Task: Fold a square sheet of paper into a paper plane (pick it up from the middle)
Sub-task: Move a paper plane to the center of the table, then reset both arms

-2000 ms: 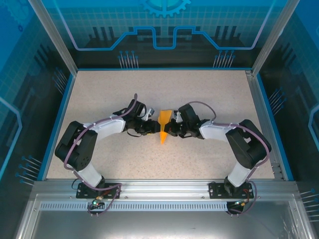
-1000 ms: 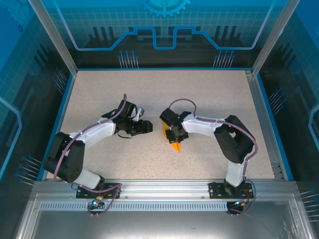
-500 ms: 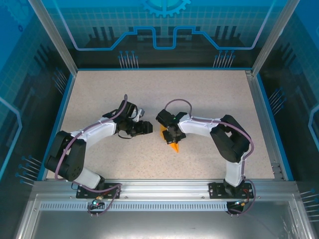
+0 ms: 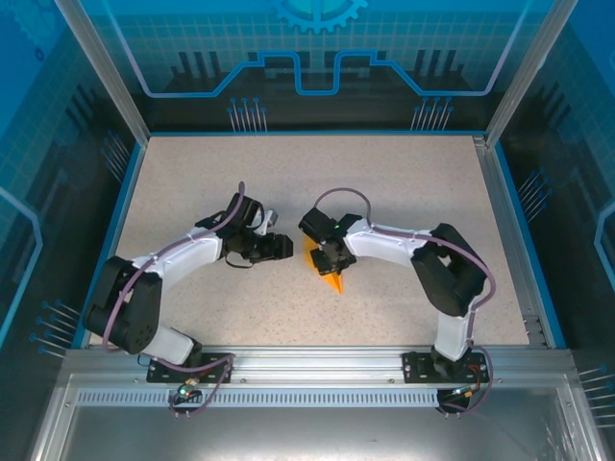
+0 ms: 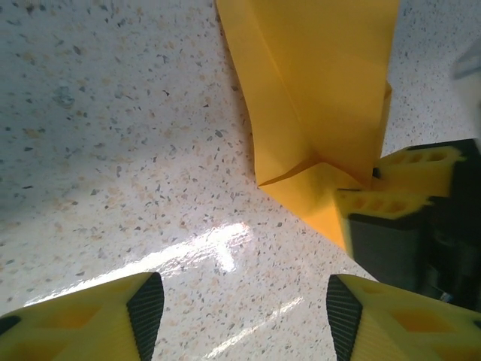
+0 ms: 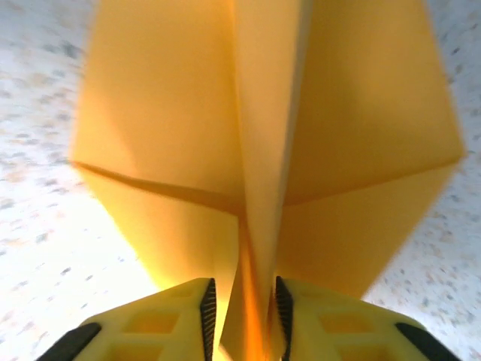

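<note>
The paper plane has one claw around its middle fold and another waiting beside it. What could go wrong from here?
1. The right gripper has the centre fold of the paper plane between its jaws, but how firmly is unclear. A loose hold could let it slip or tip onto the table.
2. The open left gripper sits close beside the plane. Moving in, it might nudge a wing or flatten a crease.

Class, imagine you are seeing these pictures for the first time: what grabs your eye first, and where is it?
The bright orange-yellow paper plane stands out on the speckled table, near its middle. In the right wrist view its centre fold sits between the right gripper's fingers. The left gripper hovers open beside it.
</note>
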`<act>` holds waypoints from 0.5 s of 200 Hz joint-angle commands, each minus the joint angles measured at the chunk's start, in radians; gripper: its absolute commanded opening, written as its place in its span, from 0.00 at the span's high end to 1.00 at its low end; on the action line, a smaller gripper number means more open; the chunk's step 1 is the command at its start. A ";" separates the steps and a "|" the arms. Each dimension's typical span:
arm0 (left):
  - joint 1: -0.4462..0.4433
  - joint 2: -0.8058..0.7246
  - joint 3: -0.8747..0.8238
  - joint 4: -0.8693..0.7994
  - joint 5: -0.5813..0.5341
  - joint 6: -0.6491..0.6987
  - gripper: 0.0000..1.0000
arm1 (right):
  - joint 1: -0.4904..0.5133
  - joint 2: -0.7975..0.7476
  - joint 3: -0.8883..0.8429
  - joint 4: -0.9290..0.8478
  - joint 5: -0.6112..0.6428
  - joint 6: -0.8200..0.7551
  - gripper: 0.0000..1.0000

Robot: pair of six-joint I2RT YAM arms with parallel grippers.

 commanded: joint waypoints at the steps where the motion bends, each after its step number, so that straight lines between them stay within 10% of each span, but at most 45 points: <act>1: 0.007 -0.076 0.049 -0.050 -0.051 0.058 0.33 | -0.022 -0.149 -0.010 -0.019 -0.065 -0.022 0.63; 100: 0.088 -0.156 -0.114 0.261 -0.620 0.224 0.01 | -0.409 -0.604 -0.465 0.482 -0.166 -0.392 0.22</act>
